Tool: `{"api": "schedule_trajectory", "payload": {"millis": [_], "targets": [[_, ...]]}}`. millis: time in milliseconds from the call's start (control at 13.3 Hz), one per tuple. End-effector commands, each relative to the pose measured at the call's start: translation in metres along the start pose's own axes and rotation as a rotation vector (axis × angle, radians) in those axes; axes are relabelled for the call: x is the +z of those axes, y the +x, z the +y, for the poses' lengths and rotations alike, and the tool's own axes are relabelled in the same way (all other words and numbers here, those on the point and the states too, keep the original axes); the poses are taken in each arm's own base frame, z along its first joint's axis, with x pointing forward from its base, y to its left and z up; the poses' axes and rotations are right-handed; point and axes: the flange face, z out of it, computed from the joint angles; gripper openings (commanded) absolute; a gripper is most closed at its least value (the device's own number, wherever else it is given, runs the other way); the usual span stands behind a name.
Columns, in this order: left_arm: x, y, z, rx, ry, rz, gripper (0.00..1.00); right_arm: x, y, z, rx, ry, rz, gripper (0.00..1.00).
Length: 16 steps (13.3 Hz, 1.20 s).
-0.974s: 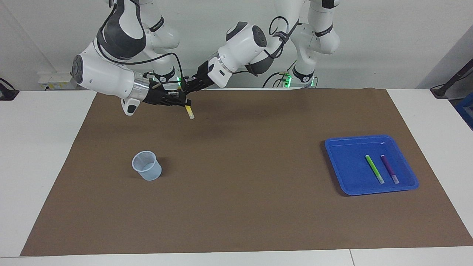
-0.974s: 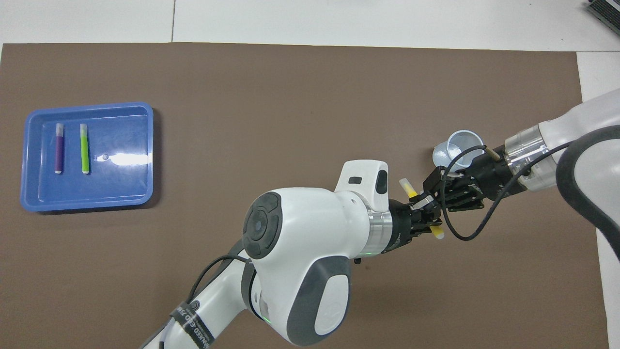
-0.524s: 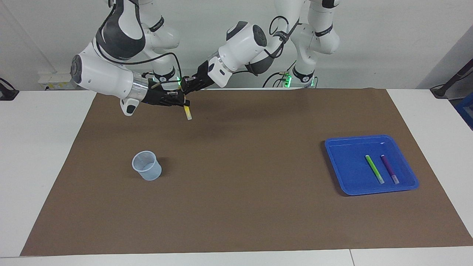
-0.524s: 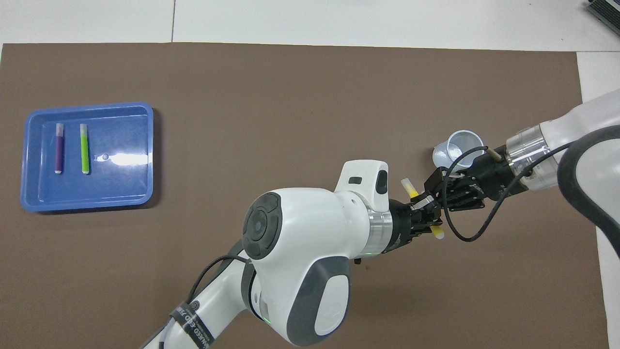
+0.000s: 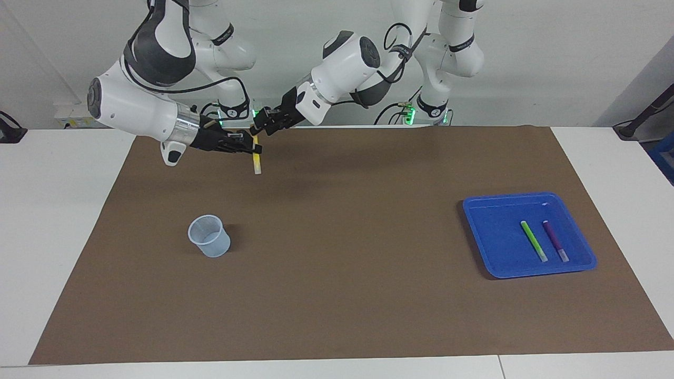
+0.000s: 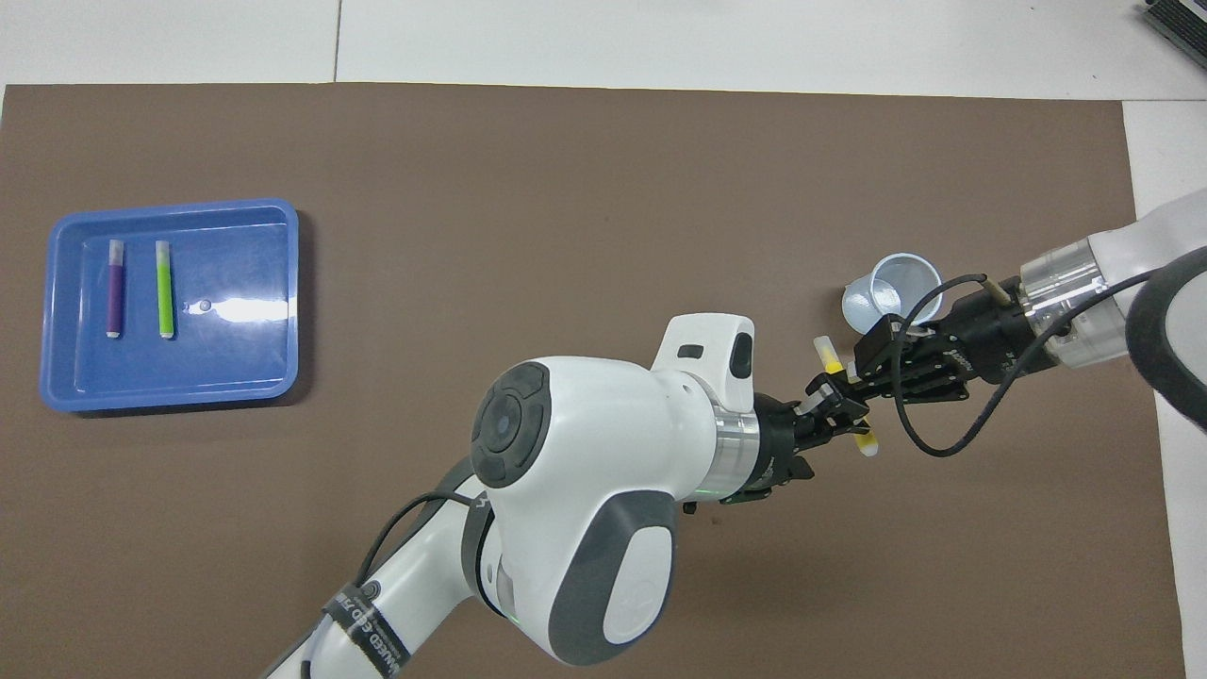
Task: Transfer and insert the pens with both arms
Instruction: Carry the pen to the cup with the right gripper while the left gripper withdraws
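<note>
Now yellow pen (image 5: pixel 256 158) in right tool (image 5: pixel 253 149) (slanted).

My right tool (image 5: pixel 251 146) grips the yellow pen (image 5: pixel 256 160); in the overhead view its fingers cover the pen's middle, so only the two ends show. My left tool (image 5: pixel 259 125) sits just beside it, and whether its fingertips touch the pen is too small to tell. My right arm is cut off by the overhead view's edge, my left by its bottom edge. The cup (image 6: pixel 893 292) is partly covered there by my right tool's body.
</note>
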Motion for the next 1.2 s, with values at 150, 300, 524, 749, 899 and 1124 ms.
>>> {"api": "schedule_trajectory", "payload": {"millis": [150, 300, 524, 749, 899, 1124], "targets": [[-0.094, 0.033, -0.015, -0.052, 0.115, -0.062, 1.0, -0.024, 0.003, 0.026, 0.055, 0.022, 0.015, 0.0], [-0.132, 0.053, -0.022, -0.067, 0.14, -0.034, 1.0, -0.029, 0.015, 0.045, 0.089, 0.035, 0.013, 0.0], [-0.173, 0.083, -0.032, -0.064, 0.183, 0.119, 1.0, -0.046, 0.045, 0.078, 0.137, 0.038, -0.002, 0.0], [-0.211, 0.119, -0.047, -0.182, 0.175, 0.218, 1.0, -0.054, 0.077, 0.103, 0.169, 0.041, -0.003, 0.0], [-0.244, 0.15, -0.063, -0.168, 0.228, 0.334, 1.0, -0.058, 0.096, 0.116, 0.184, 0.053, -0.001, 0.0], [-0.284, 0.188, -0.093, -0.071, 0.393, 0.494, 1.0, -0.05, 0.119, 0.142, 0.222, 0.077, -0.022, 0.0]]}}
